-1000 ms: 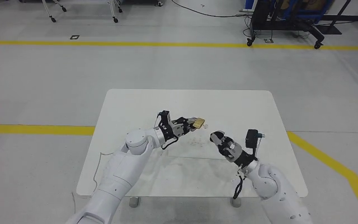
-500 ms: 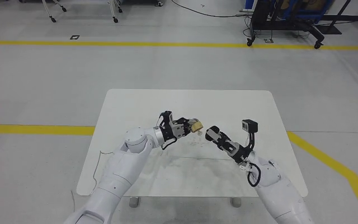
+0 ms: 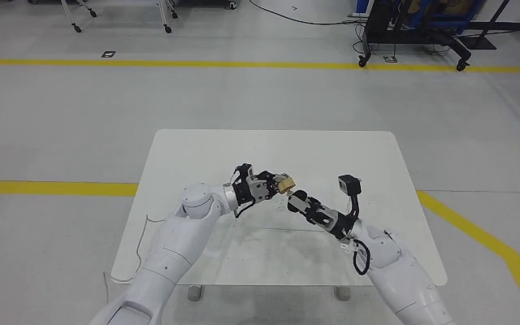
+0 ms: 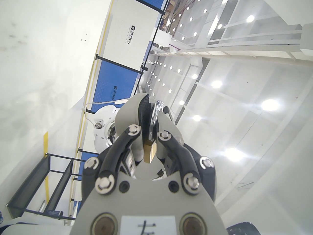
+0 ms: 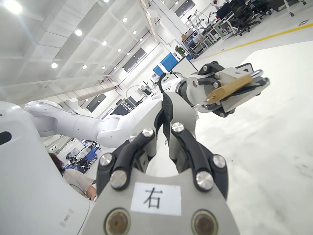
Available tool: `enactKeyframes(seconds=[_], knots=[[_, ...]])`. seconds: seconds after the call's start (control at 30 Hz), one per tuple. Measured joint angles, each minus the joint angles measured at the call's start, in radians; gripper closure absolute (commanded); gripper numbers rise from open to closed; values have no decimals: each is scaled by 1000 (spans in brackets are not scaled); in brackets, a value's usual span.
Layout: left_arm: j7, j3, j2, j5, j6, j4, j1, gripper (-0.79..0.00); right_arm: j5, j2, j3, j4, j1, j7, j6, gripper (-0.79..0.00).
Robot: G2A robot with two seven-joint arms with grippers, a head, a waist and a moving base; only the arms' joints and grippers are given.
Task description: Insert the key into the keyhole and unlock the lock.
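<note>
The lock [image 5: 231,86], a small brass padlock, is hanging in the air above the middle of the tabletop [image 3: 195,162], clear of it. The left gripper [image 4: 151,121] is clamping it across its flat faces, closed down all the way. The steel shackle [image 5: 257,72] is lying out by the fingertips, and the keyhole end [image 5: 210,97] is projecting free from between the fingers. From above, we are placing the right gripper [image 3: 294,197] at about five o'clock from the lock. It is just beside the lock, and the right wrist view is showing a gap between them, with the keyhole end turned toward it. Its pads are pressing together with no opening that we are able to make out. Whether the key is pinched between them we cannot tell, since the pads would be hiding anything so thin.

We are judging the lock to be dense for its bulk, fully rigid, and smooth enough to slide or twist in a grip when pushed endwise. The flat sides are the place to hold, as they are being held, leaving the keyhole end open and the shackle room to spring. We are reckoning the key to be light, thin and stiff, and apt to pivot between pads. It wants holding by its broad head, with the blade projecting straight and in line with the keyhole, before any push or turn.
</note>
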Motion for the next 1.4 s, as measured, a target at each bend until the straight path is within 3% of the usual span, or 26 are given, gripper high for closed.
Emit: enactKeyframes(seconds=[0.53, 0.57, 0.6, 0.63, 0.67, 0.83, 1.2, 1.3, 1.4], knots=[[-7, 11, 2, 8, -32, 12, -12, 0, -27, -7, -27, 51, 44, -59, 50, 0], [9, 11, 3, 21, -42, 8, -12, 0, -36, -6, -22, 47, 42, -64, 39, -40], [29, 9, 4, 35, -55, 3, -10, 0, -51, -5, -15, 41, 39, -71, 25, -259], [59, 6, 6, 55, -71, -7, -6, 0, -84, -2, -1, 29, 33, -83, 5, -385], [83, 5, 7, 70, -81, -15, -1, 0, -115, 0, 14, 18, 26, -100, -11, -785], [174, 2, 15, 143, -93, -70, 24, 0, -315, 6, 85, -35, -18, -196, -24, -785], [225, 13, 20, 202, -64, -113, 44, 0, -308, 9, 100, -50, -11, -188, -1, -785], [226, 12, 20, 196, -52, -110, 45, 0, -518, 16, 147, -135, -24, -238, 41, -785], [222, 13, 20, 184, -19, -103, 42, 0, -959, 24, 178, -276, -63, -340, 102, -785]])
